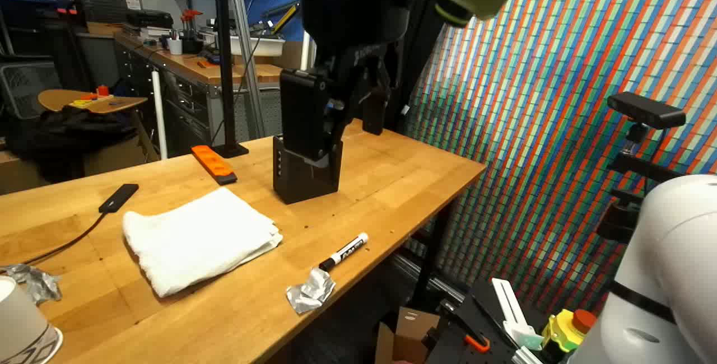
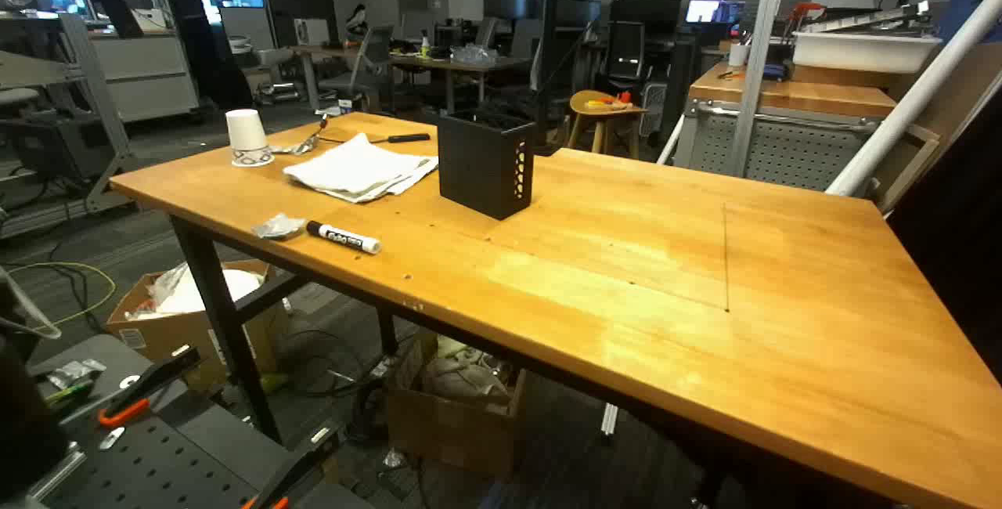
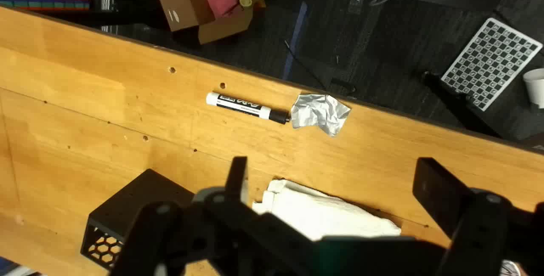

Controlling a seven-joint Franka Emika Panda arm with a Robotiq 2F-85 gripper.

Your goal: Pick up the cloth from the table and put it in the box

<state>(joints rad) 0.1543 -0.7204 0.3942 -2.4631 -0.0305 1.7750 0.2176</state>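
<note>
The pincer (image 3: 331, 180) gapes empty above the counter (image 1: 392, 165); the cloth (image 1: 201, 241) looks soft and light, best pinched at its layered edge (image 1: 272, 236).

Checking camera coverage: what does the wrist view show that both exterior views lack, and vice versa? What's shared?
Wrist view only, e.g.: black-and-white checkered board.
Both exterior views only, e.g.: flat black cabled device, wooden stool.
All three: white folded fabric cloth, black rectangular box, white-and-black marker, crumpled silver foil near it, light-brown wooden table.
</note>
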